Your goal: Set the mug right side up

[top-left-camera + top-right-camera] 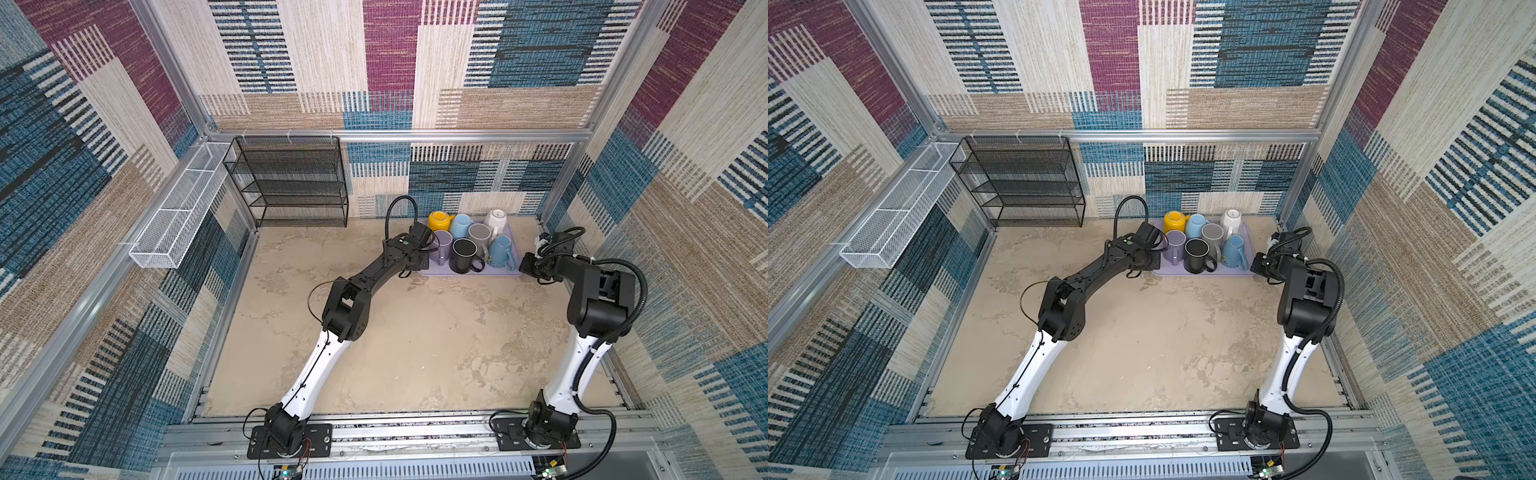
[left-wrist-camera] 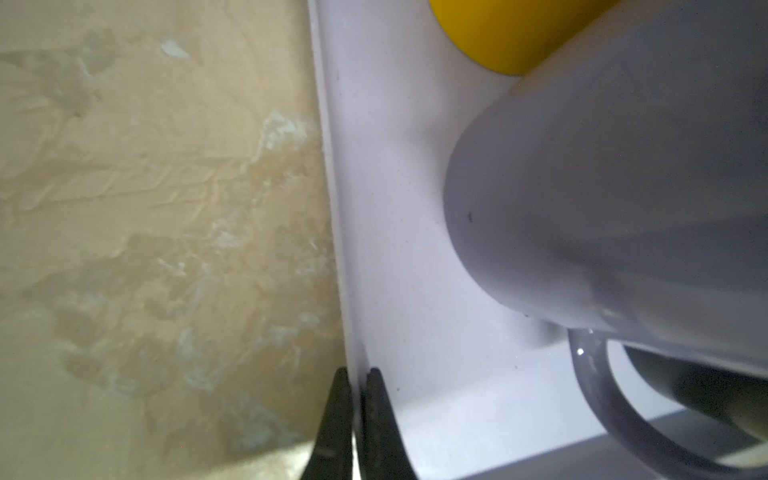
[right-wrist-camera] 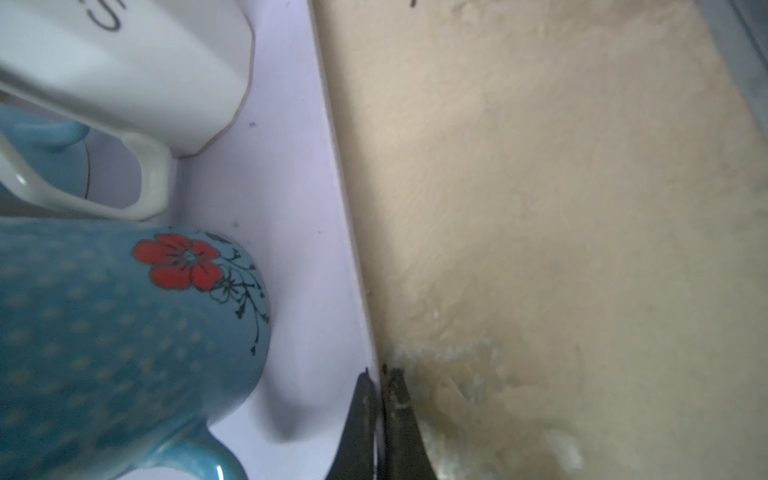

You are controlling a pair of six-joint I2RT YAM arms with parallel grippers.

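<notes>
A lavender tray (image 1: 498, 272) (image 1: 1237, 272) at the back right holds several mugs. The yellow mug (image 1: 439, 221), the light blue mug (image 1: 460, 226), the white mug (image 1: 495, 220) and the teal flowered mug (image 1: 500, 251) (image 3: 124, 332) stand mouth down. The lavender mug (image 1: 442, 243) (image 2: 602, 187), the grey mug (image 1: 478, 235) and the black mug (image 1: 464, 254) stand mouth up. My left gripper (image 2: 357, 372) (image 1: 422, 264) is shut on the tray's left rim (image 2: 332, 208). My right gripper (image 3: 380, 372) (image 1: 524, 266) is shut on the tray's right rim (image 3: 332, 166).
A black mesh shelf rack (image 1: 291, 183) stands against the back wall on the left. A white wire basket (image 1: 174, 220) hangs on the left wall. The beige tabletop (image 1: 415, 332) stretches in front of the tray, and the right wall frame runs close behind my right arm.
</notes>
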